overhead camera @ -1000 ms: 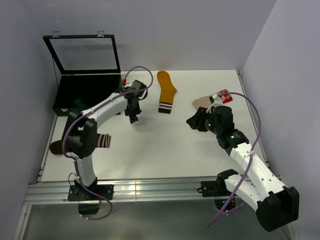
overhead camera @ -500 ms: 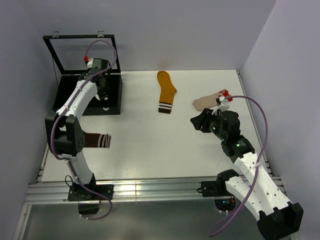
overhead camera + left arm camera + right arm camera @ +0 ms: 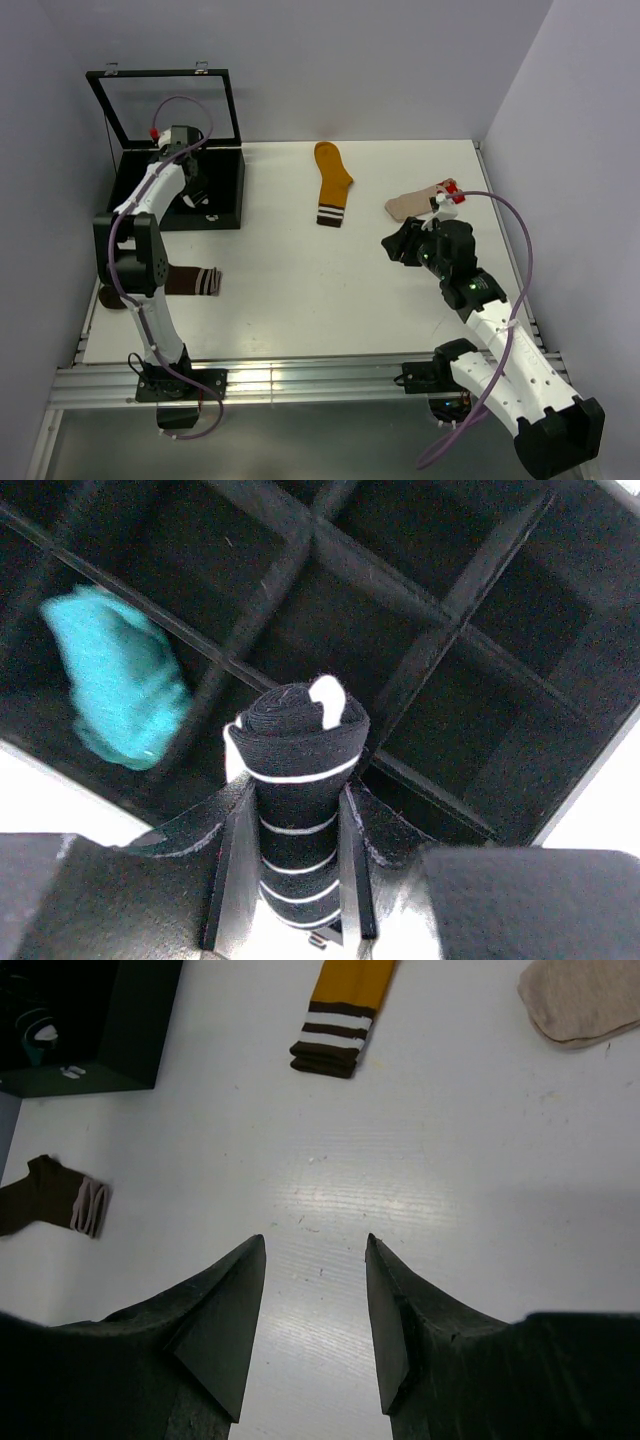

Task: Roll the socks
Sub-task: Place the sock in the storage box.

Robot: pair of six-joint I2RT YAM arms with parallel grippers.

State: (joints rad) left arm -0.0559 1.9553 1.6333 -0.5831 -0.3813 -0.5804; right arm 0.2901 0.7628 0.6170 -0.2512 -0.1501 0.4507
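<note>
Sock roll (image 3: 300, 730), striped, pinched upright in the left gripper (image 3: 296, 815), hangs above the box (image 3: 230, 205) cell beside the teal sock (image 3: 120, 690); right gripper (image 3: 312, 1245) stands spread, holding nothing, well apart.

In the top view the left arm (image 3: 135, 262) covers part of the brown sock (image 3: 188, 281). The right wrist view's upper edge cuts off the mustard sock (image 3: 350, 980) and beige sock (image 3: 580, 1000). The left wrist view blurs the teal sock (image 3: 115, 675).
</note>
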